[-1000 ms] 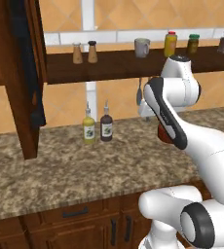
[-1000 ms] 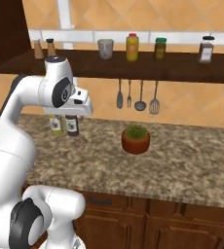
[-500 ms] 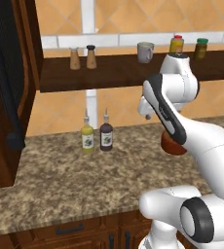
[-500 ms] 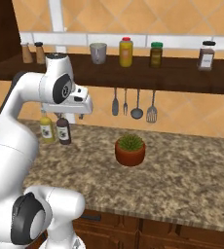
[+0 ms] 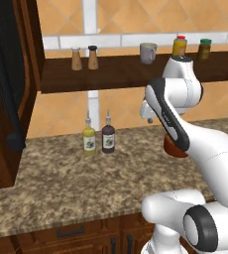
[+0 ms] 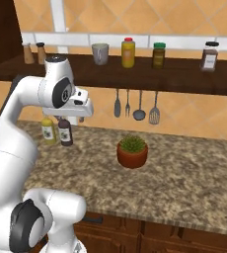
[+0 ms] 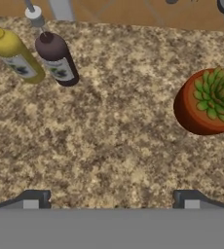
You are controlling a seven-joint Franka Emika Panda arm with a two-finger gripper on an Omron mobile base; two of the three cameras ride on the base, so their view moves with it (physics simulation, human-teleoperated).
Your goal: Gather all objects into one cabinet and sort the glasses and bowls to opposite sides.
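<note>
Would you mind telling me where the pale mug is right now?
The pale mug stands on the open wooden wall shelf, left of the yellow jar and right of the two shakers in the right base view.

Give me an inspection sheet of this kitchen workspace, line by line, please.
Surface: speckled granite counter, nothing spilled.
Job's things: pale mug upright on the open wall shelf; dark cabinet at left, its door swung open.
Clutter: yellow bottle and dark bottle side by side; potted plant; shakers; three jars on the shelf; utensils hanging below it.
Grippers: gripper above the counter, open, empty.
Cables: nothing seen.
Surroundings: orange tiled wall.
</note>
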